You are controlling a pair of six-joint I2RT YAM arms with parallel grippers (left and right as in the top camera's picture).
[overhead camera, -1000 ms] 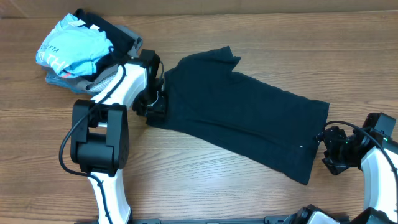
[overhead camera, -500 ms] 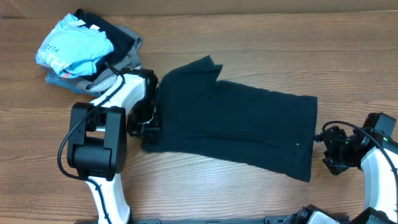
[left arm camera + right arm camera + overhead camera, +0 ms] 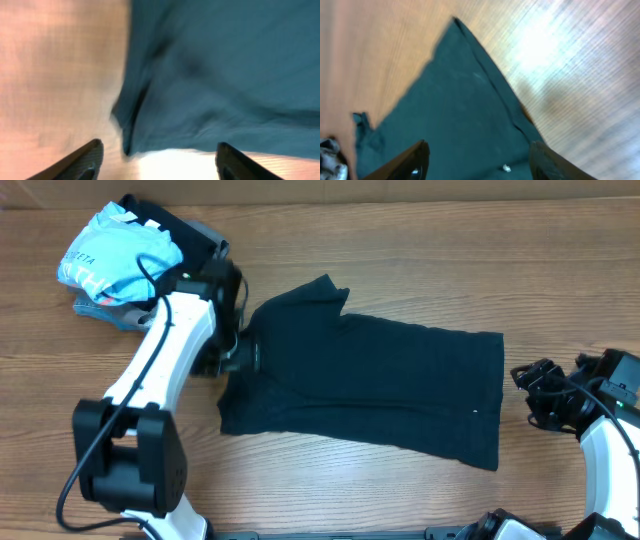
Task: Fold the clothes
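Since a sec ago the left arm has lifted up. Its left jaws, already partly open a moment back, have come further apart. The black short-sleeved soft-fabric T-shirt has been dragged left and now lies flatter, running roughly left-right instead of slanting. The right arm has nudged its right jaws a bit farther away.

Tee sits mid-surface on the light wooden surface, spread out w/ one sleeve poking toward the far side and a few soft creases. There's a tiny white mark near its right end.

L jaws hang at the tee's left edge. The wrist view is blurry, but both fingertips show spread wide w/ the fabric edge beyond them, nothing pinched.

R jaws sit just off the tee's right edge, over bare wood, not touching it. In that wrist view the fingertips are also spread and grip nothing. The tee's corner runs away btwn them, w/ the white mark low down.

Far left: a crumpled light-blue shirt with white lettering tops some grey folded garments, well clear of the tee.
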